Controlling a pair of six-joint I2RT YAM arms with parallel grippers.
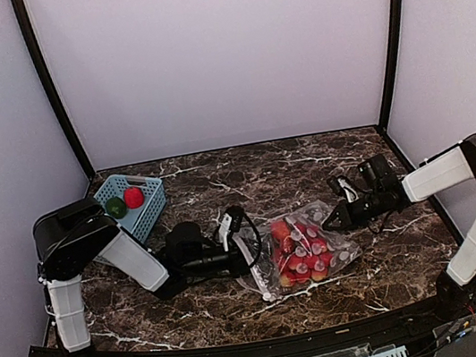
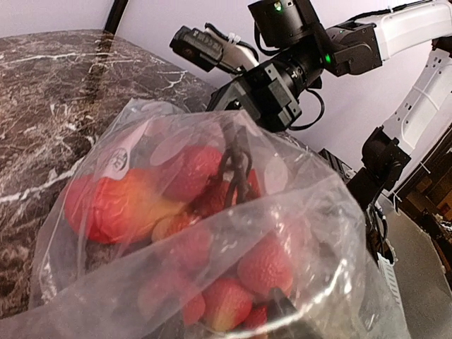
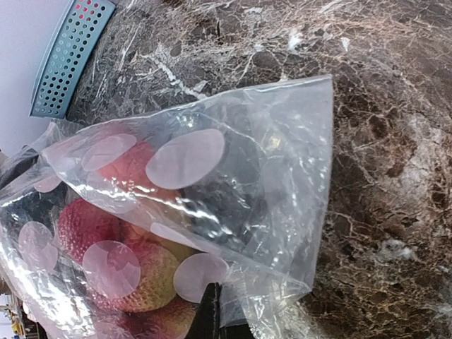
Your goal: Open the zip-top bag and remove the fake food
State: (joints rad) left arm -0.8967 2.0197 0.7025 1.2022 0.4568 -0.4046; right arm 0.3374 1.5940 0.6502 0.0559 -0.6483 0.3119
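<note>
The zip-top bag [image 1: 318, 213] lies on the marble surface [image 1: 255, 171] between the two arms, a little right of centre. The fake food [image 1: 300, 255] is bunched inside it as a heap of red pieces. The right fingers [image 3: 210, 318] are together and seem to pinch the film at the bag's right-hand corner. The left fingers [image 1: 247, 248] sit at the opposite edge, but they are open, so they do not yet have hold of it. The step in hand looks like parting the mouth. To do it well, each side should take a single layer close to the opening (a grip on both layers merely drags the whole bag). Both should then draw apart slowly and low over the surface, so the pieces stay put until the mouth gapes. As for room, bare surface lies behind the bag toward the rear and in front of it toward the near edge. The blue basket [image 1: 149, 218] stands well apart at the left rear, off the line of the pull.
</note>
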